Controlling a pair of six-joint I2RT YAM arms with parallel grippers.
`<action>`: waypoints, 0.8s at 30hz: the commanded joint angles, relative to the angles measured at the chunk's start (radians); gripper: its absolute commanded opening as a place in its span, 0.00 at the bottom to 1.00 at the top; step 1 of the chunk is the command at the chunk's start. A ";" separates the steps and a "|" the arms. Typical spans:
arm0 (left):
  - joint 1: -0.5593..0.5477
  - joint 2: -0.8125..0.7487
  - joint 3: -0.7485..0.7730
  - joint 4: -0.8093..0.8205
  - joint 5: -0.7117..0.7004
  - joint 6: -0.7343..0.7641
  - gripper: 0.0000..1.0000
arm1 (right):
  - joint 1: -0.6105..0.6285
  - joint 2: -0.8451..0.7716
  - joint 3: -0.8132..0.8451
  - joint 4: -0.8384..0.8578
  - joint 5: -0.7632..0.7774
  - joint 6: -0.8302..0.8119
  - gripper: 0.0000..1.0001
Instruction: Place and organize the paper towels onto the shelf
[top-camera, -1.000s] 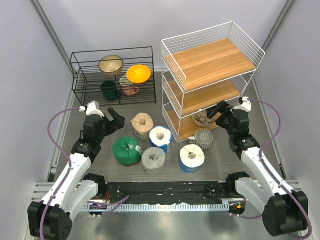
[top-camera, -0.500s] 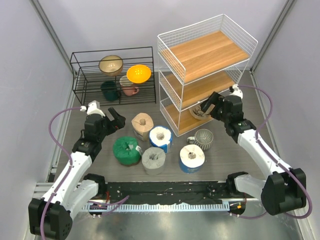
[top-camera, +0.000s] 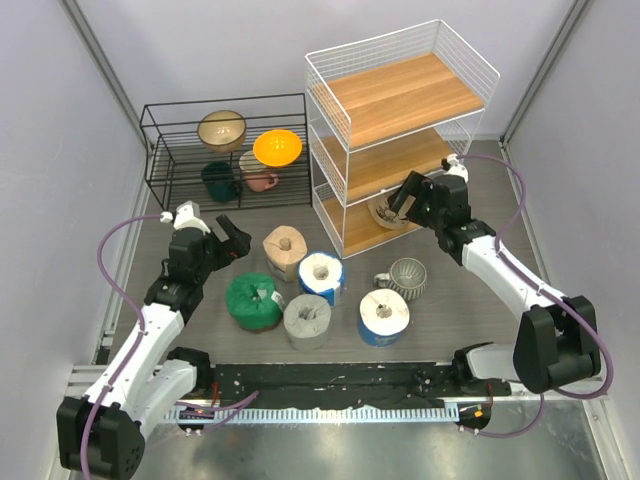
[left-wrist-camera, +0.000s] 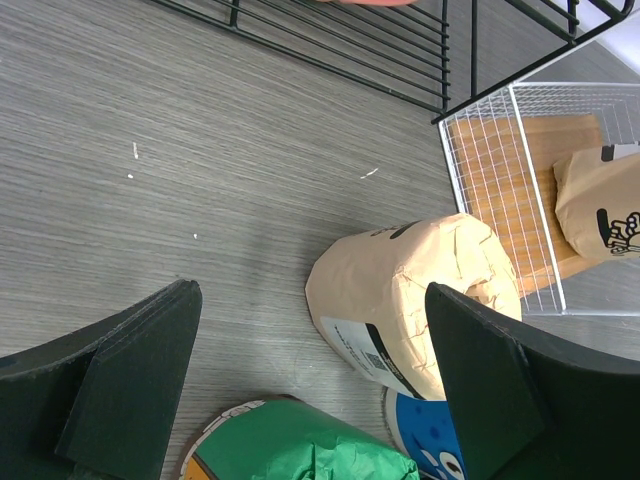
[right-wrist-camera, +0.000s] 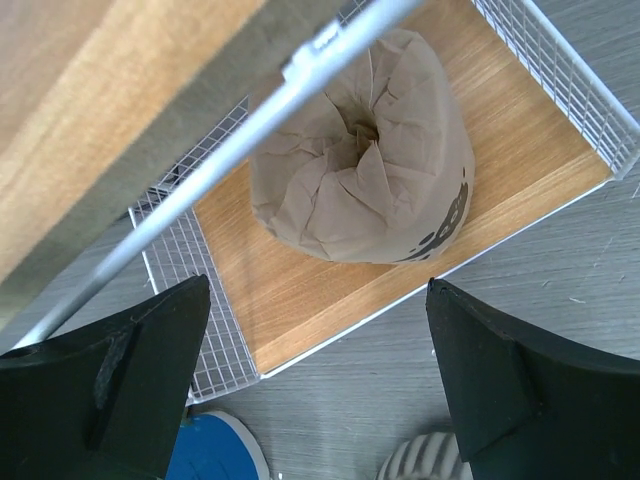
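My right gripper (top-camera: 408, 200) has its jaws wide at the shelf (top-camera: 400, 95), clear of the tan roll (right-wrist-camera: 360, 170) sitting on the bottom board (right-wrist-camera: 500, 130): one placed. The rest stand on the table (top-camera: 440, 310). The left gripper (top-camera: 230, 240), jaws also wide, hovers near the second tan roll (top-camera: 284, 250); I'd pick that up next.
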 joint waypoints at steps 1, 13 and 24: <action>-0.004 -0.006 -0.003 0.041 0.015 0.007 1.00 | 0.005 -0.078 0.007 0.096 0.025 -0.003 0.95; -0.004 -0.008 0.003 0.037 0.017 0.004 1.00 | 0.258 -0.438 -0.085 -0.205 0.171 -0.003 0.94; -0.004 -0.020 0.002 0.020 0.014 0.004 1.00 | 0.971 -0.264 0.068 -0.274 0.681 0.051 0.92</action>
